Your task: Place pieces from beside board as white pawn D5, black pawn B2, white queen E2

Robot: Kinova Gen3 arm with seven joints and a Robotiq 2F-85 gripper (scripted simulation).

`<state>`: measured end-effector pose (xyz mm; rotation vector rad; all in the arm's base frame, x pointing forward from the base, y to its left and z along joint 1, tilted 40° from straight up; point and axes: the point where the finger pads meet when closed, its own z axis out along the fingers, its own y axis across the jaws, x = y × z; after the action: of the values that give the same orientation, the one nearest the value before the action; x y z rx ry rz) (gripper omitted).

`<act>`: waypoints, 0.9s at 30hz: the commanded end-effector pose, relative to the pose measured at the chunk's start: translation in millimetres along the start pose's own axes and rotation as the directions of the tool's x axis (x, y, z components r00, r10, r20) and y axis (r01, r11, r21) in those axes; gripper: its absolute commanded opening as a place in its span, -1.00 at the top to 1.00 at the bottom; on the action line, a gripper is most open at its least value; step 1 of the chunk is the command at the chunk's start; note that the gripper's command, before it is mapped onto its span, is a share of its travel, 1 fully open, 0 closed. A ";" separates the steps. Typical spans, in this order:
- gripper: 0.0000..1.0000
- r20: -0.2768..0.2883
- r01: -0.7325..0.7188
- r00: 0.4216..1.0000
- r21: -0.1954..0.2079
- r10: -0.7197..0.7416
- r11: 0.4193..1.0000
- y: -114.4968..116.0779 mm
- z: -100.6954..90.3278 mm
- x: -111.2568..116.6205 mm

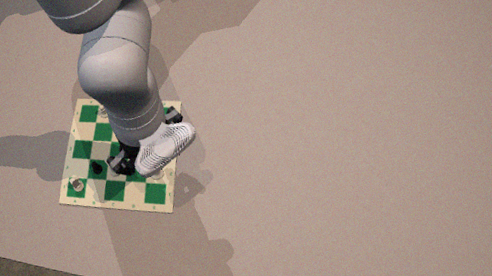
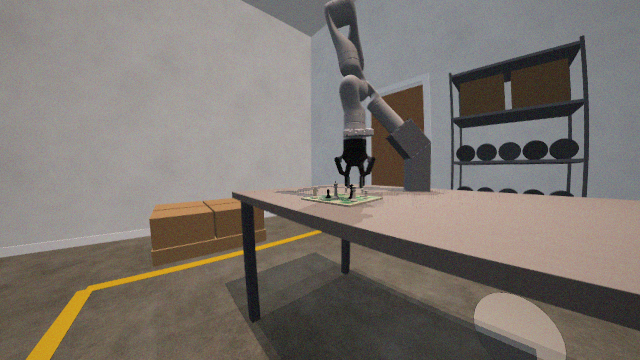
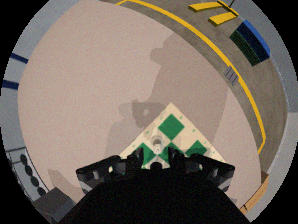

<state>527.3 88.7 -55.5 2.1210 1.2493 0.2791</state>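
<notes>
My gripper (image 2: 354,186) (image 3: 155,153) is partly open. Its fingertips stand apart above the white queen (image 1: 157,174) (image 3: 157,143), which stands upright on E2 and is not gripped. The black pawn (image 1: 97,168) (image 2: 328,194) stands upright on B2 of the board (image 1: 166,206) (image 3: 171,107). D5 is hidden under the arm in the top view. A small white piece (image 2: 365,193) stands on the board's right part in the exterior view; whether it is the white pawn on D5, I cannot tell.
A white piece (image 1: 76,184) stands on A1, another (image 1: 102,112) on B5, and a tall white piece (image 2: 335,190) near the black pawn. A tall dark piece (image 2: 351,193) stands below the fingers in the exterior view. The arm covers the board's upper right part in the top view.
</notes>
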 end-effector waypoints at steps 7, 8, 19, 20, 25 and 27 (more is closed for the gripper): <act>0.18 -0.017 -0.009 1.000 0.002 0.009 1.000 3.2 -43.5 6.3; 0.18 -0.017 -0.009 1.000 0.002 0.009 1.000 3.2 -48.4 6.2; 0.18 -0.017 -0.009 1.000 0.002 0.009 1.000 3.3 -70.8 5.8; 0.18 -0.017 -0.009 1.000 0.002 0.009 1.000 3.3 -71.0 5.8; -1.00 -0.017 -0.009 1.000 0.002 0.009 1.000 3.3 -71.0 5.8; -1.00 -0.017 -0.009 1.000 0.002 0.009 1.000 3.3 -71.0 5.8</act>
<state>498.1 121.6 -0.6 2.1305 1.2491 0.2980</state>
